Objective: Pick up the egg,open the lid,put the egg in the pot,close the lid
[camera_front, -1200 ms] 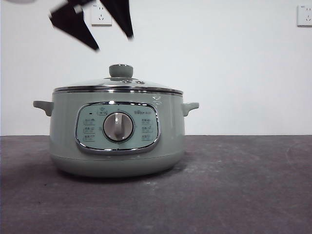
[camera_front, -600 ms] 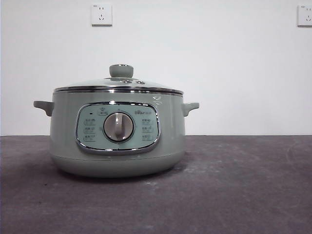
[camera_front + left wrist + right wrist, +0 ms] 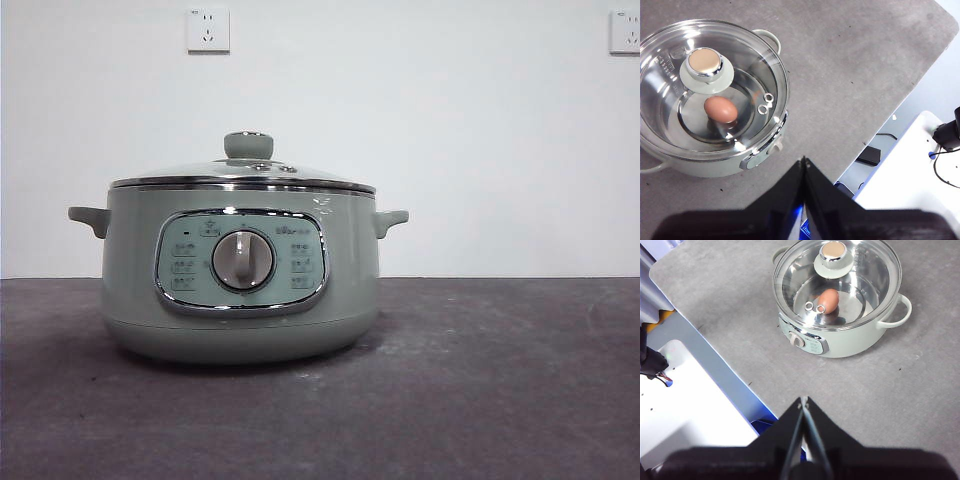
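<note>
The sage-green pot (image 3: 240, 275) stands on the grey table with the glass lid (image 3: 243, 176) seated on its rim, knob (image 3: 248, 145) up. Through the glass, both wrist views show the reddish-brown egg (image 3: 720, 109) (image 3: 828, 299) lying on the pot's floor. My left gripper (image 3: 804, 161) is shut and empty, held high off the pot's control-panel side. My right gripper (image 3: 803, 400) is shut too, empty, raised well away from the pot (image 3: 840, 300). Neither arm appears in the front view.
The grey table (image 3: 480, 380) stretches to the right of the pot. Its edge runs near white equipment with cables (image 3: 920, 170) and a white surface (image 3: 685, 410). Two wall sockets (image 3: 208, 30) sit on the white wall behind.
A second ago black jaws hung above the pot at the top left of the front view; they rose out of the picture. The pot and lid have not moved.
</note>
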Robot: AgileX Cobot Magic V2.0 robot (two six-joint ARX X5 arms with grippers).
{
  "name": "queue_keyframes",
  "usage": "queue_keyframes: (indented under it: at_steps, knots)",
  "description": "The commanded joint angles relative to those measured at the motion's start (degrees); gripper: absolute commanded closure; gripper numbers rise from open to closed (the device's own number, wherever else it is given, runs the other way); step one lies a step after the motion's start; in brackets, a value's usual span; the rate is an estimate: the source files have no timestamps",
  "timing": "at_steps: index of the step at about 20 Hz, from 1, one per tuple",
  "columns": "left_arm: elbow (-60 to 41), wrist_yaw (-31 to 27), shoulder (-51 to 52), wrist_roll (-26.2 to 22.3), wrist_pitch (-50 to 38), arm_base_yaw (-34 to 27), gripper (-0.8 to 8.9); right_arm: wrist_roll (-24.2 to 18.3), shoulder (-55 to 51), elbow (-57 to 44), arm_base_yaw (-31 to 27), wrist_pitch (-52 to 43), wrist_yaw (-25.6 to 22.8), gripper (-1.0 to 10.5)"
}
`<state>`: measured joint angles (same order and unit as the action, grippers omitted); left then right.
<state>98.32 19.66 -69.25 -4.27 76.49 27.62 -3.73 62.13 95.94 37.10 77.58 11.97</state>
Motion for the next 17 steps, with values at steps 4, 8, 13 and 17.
queue_keyframes:
  at_steps: [4,8,13,17]
  knots:
    - [0.1,-9.6,-0.1,-0.7,-0.3,0.1,8.16,-0.2,0.0,-0.1,0.1,0.9,-0.1,9.5]
    - [0.0,-15.5,1.0,-4.0,-3.7,-0.8,8.16,-0.2,0.0,-0.1,0.1,0.9,-0.1,9.5]
    - [-8.0,-14.4,11.7,-7.8,-34.0,-10.7,8.16,-0.2,-0.2,-0.1,0.1,0.9,-0.1,9.5]
    - [-28.5,-12.3,24.6,-7.8,-57.8,-20.0,8.16,-0.2,-0.3,-0.1,0.1,0.9,-0.1,9.5]
